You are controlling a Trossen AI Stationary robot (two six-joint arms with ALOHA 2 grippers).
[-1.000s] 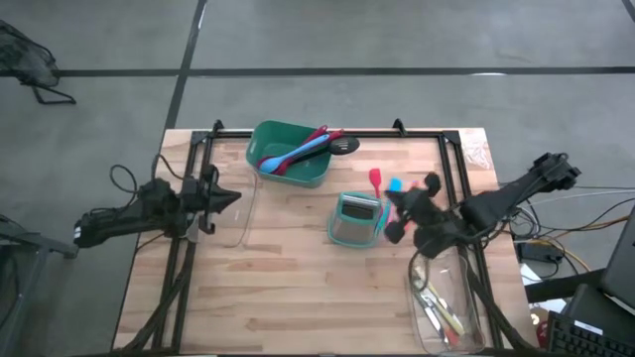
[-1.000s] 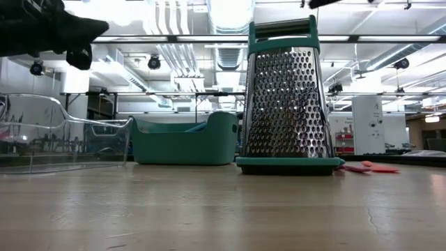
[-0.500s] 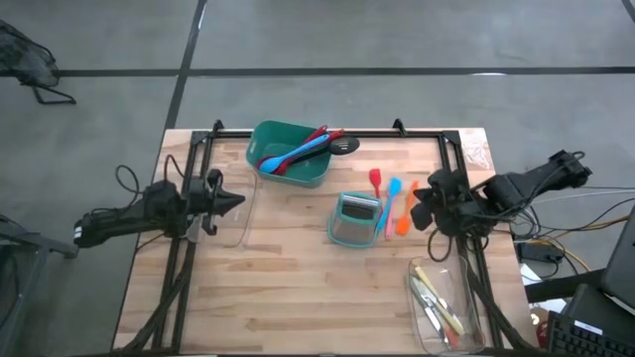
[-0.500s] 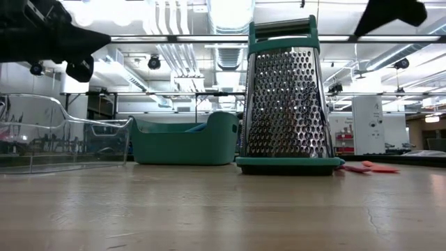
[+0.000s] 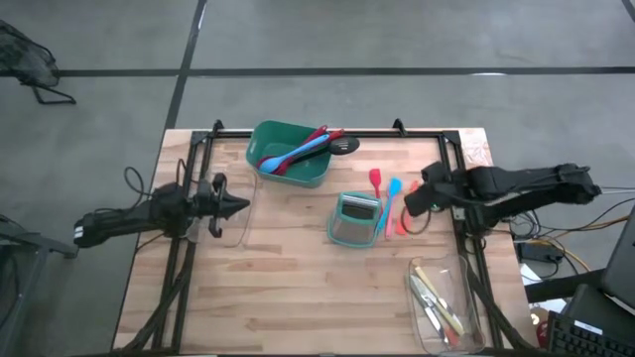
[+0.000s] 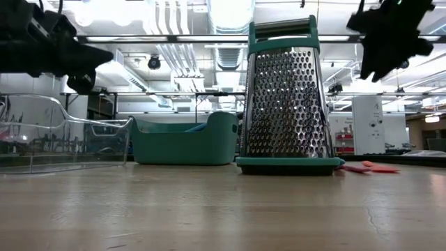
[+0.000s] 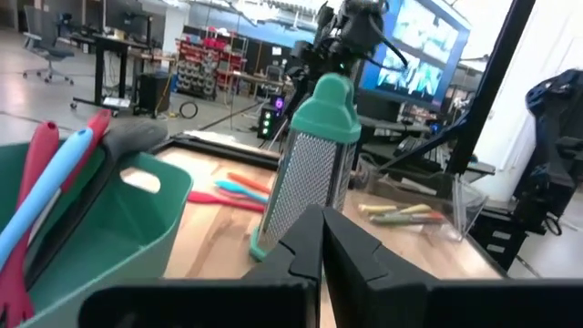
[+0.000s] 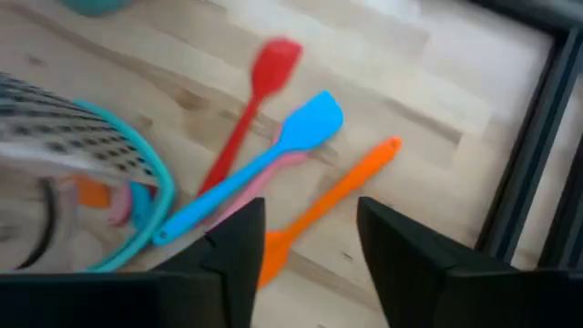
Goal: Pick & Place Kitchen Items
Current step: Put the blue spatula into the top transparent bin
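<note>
The right tool (image 8: 305, 251) hung with fingers parted above 4 small silicone spatulas, red (image 8: 248, 105), blue (image 8: 264, 162), pink and orange (image 8: 332, 200), lying on the wooden surface (image 5: 288, 288) beside the teal-framed metal box grater (image 5: 354, 219). The left tool (image 7: 321, 239), fingers pressed together, waited near the green plastic tub (image 5: 290, 154) holding red and blue long-handled spoons (image 5: 298, 151).

the right gripper (image 5: 415, 201) comes down over the red, blue, pink and orange spatulas (image 8: 301, 173), jaws open above them; the left gripper (image 5: 241, 206) edges slightly inward.
</note>
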